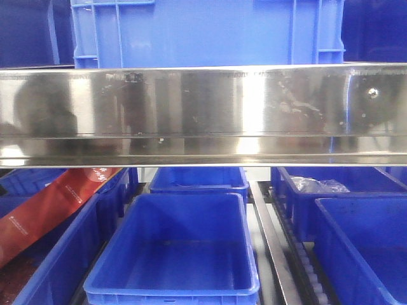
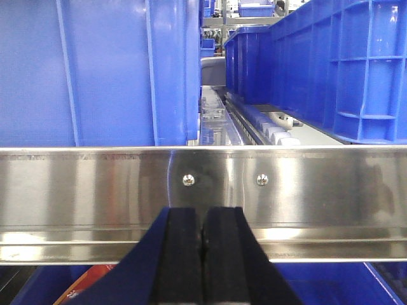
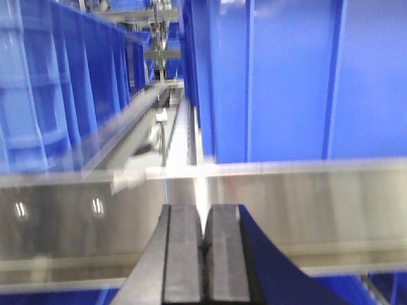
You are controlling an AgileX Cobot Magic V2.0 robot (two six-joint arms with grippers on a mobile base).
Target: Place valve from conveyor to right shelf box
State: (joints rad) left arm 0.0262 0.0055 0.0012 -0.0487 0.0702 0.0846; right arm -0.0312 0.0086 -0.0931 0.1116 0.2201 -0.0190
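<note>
Both black padded end effectors, left [image 2: 202,254] and right [image 3: 205,254], are clenched empty before the shiny stainless-steel shelf rail [image 1: 203,114]. No valve is visible, but a roller conveyor is; advancing risks striking the rail.

The shelf [image 1: 203,114], shiny stainless steel, spans the front view with blue boxes [image 1: 175,254] beneath.

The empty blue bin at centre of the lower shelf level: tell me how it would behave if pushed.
The blue bin looks like moulded rigid plastic, so it would probably keep its shape. It appears empty, so it is likely light for its size. Low and wide, it seems unlikely to tip; near the roller track, it may slide easily.
</note>
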